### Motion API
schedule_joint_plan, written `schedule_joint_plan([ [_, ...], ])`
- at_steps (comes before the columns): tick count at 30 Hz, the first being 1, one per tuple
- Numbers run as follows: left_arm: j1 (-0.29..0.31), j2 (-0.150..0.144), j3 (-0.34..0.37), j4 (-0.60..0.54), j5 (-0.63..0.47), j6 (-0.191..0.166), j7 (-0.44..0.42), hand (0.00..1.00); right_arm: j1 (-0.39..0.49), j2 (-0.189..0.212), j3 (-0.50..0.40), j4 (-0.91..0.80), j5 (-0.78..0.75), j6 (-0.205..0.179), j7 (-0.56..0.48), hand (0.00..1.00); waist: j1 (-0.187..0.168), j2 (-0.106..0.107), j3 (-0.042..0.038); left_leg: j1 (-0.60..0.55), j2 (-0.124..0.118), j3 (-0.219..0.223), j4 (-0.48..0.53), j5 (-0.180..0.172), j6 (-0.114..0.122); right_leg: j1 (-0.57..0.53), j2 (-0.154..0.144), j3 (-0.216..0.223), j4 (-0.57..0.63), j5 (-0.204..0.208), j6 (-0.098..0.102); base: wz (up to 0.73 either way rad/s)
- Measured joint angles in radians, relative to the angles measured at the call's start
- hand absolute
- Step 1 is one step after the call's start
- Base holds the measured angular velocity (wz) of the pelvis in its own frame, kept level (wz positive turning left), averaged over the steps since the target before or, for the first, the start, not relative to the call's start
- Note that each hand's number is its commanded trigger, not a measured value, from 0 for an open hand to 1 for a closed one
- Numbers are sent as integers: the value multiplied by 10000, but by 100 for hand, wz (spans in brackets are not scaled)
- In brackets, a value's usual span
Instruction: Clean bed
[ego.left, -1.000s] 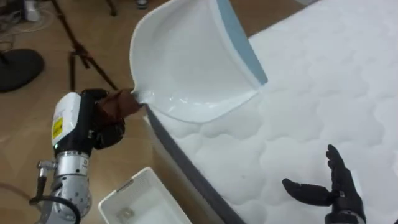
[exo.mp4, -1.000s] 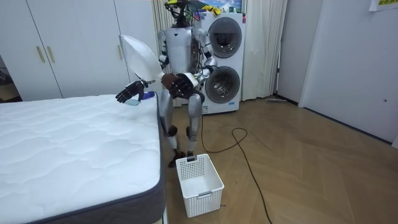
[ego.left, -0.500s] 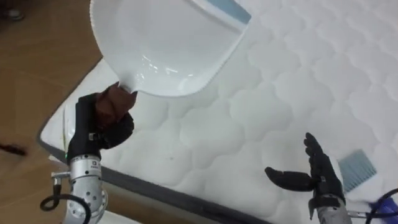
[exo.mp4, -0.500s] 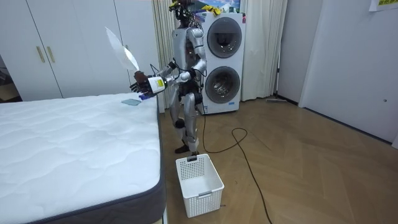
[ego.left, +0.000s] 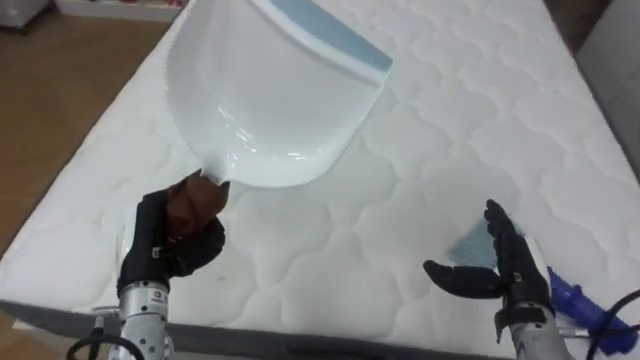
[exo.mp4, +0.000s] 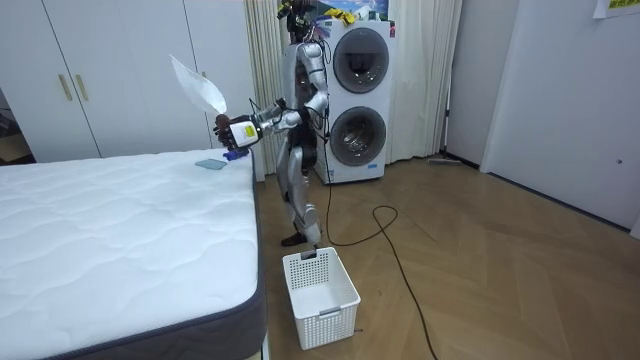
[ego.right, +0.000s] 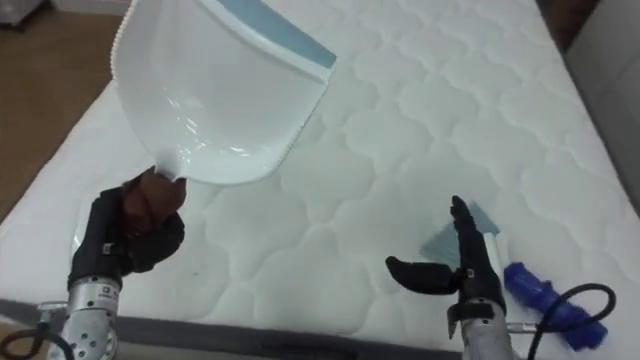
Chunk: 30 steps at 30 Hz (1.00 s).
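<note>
We see the left hand (ego.left: 165, 245) clenched round the brown handle of the white dustpan (ego.left: 270, 100), which is raised and tilted over the bed (ego.left: 480, 130), while the right hand (ego.left: 505, 275), fingers spread, is well above the blue brush (ego.left: 575, 300) lying by the bed's near edge.

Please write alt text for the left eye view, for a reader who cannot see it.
The left hand grips the brown handle of a white dustpan, held above a white quilted mattress. The right hand is open above a blue brush.
</note>
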Motion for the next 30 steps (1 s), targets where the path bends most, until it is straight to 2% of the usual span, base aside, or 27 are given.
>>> schedule_joint_plan([
  [1,141,-2,-11,-176,-1,-1,-1,0,64,5,-71,-23,-15,2,16,0,-19,-11,2,140,8,222,-153,8,-30,4,94,138,-7,54,-49,-49],
  [4,320,-3,-18,-477,-17,-4,0,0,128,44,-289,-23,-42,73,25,0,-241,-32,13,379,63,416,-426,43,-119,-20,155,162,30,85,-101,-27],
  [7,313,-3,-33,-495,-246,-5,-59,0,87,44,-346,-24,-34,94,31,0,-212,-38,11,475,56,415,-586,54,-138,-146,224,386,79,73,-133,-31],
  [8,322,-2,-44,-482,-368,-3,-176,0,73,41,-346,-24,-39,103,32,0,-189,-44,34,471,44,396,-588,54,-139,-176,291,533,98,77,-139,-37],
  [11,344,10,-31,-477,-363,3,-336,0,68,50,-338,-34,-56,275,37,0,-226,-77,49,448,-8,413,-556,53,-136,-317,280,631,252,65,-132,-25],
  [12,344,23,-25,-472,-370,3,-366,0,46,74,-329,-46,-53,317,37,0,-198,-104,67,436,-24,420,-534,53,-135,-340,270,621,362,48,-139,-33],
  [13,344,64,-23,-405,-375,10,-382,0,16,209,-319,-45,-62,341,32,0,-189,-170,119,450,-80,391,-447,52,-134,-409,211,544,571,-33,-165,-31],
  [15,346,40,-33,-242,-409,19,-399,0,11,357,-308,-41,-82,347,20,0,-217,-201,147,485,-165,367,-310,41,-116,-501,84,305,897,-146,-166,-22],
  [17,299,25,-1,-226,-507,17,-410,0,-2,369,-311,-41,-130,350,-74,0,-208,-193,186,464,-188,268,-230,-64,3,-633,-81,-115,1095,-228,-216,-20],
  [20,211,-8,10,-226,-781,13,-410,0,48,371,-343,-33,-122,501,-226,0,-240,-187,225,452,-230,104,-278,-272,53,-687,-129,-202,1230,-286,-180,4],
  [25,231,-142,215,205,-820,-4,-359,0,39,372,-483,37,-61,517,-377,0,-138,-223,220,536,-337,74,-269,-260,111,-564,-181,-225,1218,-281,-125,1],
  [30,266,-143,238,506,-1172,28,-132,0,44,370,-700,38,-48,518,-686,0,43,-182,201,607,-248,18,-310,-259,117,-347,-72,-242,863,-135,-87,2],
])
